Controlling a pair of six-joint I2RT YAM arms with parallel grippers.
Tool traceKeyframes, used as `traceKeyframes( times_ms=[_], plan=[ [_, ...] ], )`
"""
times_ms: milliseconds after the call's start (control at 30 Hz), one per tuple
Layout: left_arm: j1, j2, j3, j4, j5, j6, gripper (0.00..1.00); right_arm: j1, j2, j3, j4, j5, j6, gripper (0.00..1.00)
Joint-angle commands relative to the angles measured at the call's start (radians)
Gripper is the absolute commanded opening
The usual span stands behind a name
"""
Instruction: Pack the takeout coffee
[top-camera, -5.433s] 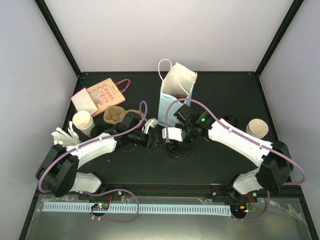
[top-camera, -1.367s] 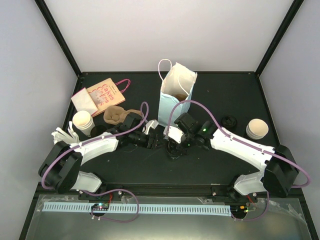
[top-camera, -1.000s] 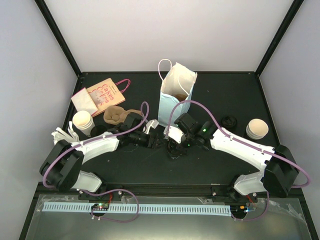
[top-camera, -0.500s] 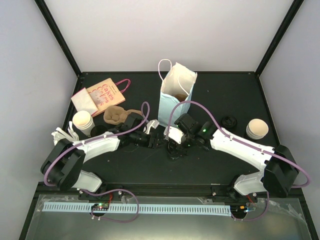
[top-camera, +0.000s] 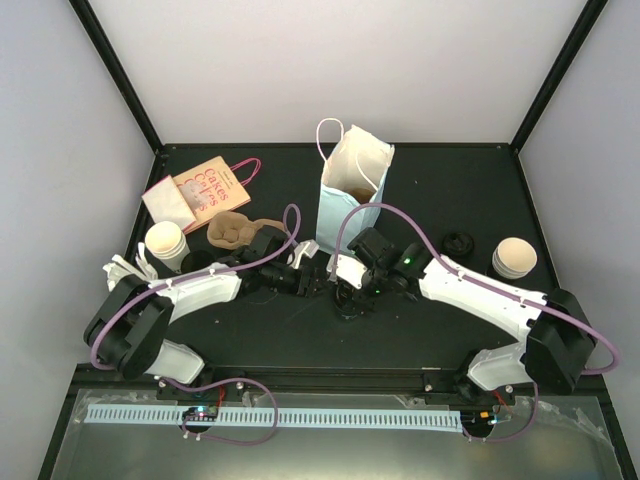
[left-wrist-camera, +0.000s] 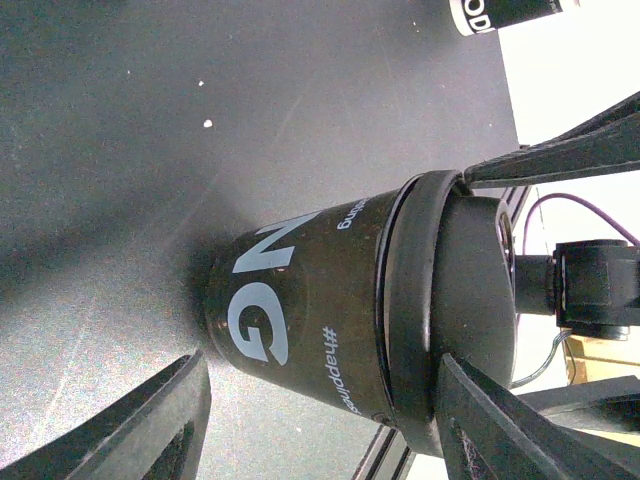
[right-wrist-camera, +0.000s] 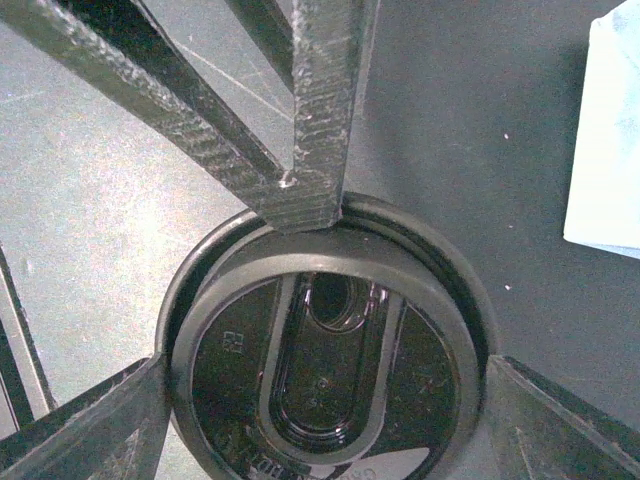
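My arms have white shells, black joints, looping purple cables, and ridged black fingers (right-wrist-camera: 320, 110).

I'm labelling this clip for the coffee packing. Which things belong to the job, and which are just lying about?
Belongs to the job:
black cup
its black lid
blue paper bag
cardboard cup carrier

Just lying about:
pink bag with lettering
loose lid
white cup on the left
white cup on the right

The black cup (left-wrist-camera: 330, 330) reads "NG" and "#happiness"; the pink bag (top-camera: 205, 187), "Cakes".
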Motion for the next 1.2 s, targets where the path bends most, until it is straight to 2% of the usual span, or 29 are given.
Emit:
traceKeyframes(
  times_ms=[0,333,600,967,1167],
  plan=[
    [-0.005,0.009,0.008,0.031,0.014,-0.004,0.63,0.013,0.015,0.005,-0.009,0.012,-0.021,0.87],
    [-0.005,0.005,0.007,0.029,0.011,-0.003,0.63,0.017,0.042,0.002,-0.005,0.028,-0.026,0.86],
    [-0.003,-0.023,0.010,0.016,-0.003,-0.004,0.63,0.018,0.064,-0.010,-0.007,0.030,-0.014,0.81],
    [0.013,-0.110,0.015,-0.018,-0.044,-0.002,0.68,0.019,0.051,-0.061,0.085,-0.007,0.021,0.80],
    [0.020,-0.098,0.015,-0.021,-0.042,0.000,0.67,0.019,0.052,-0.092,0.132,-0.018,0.039,0.78]
  ],
)
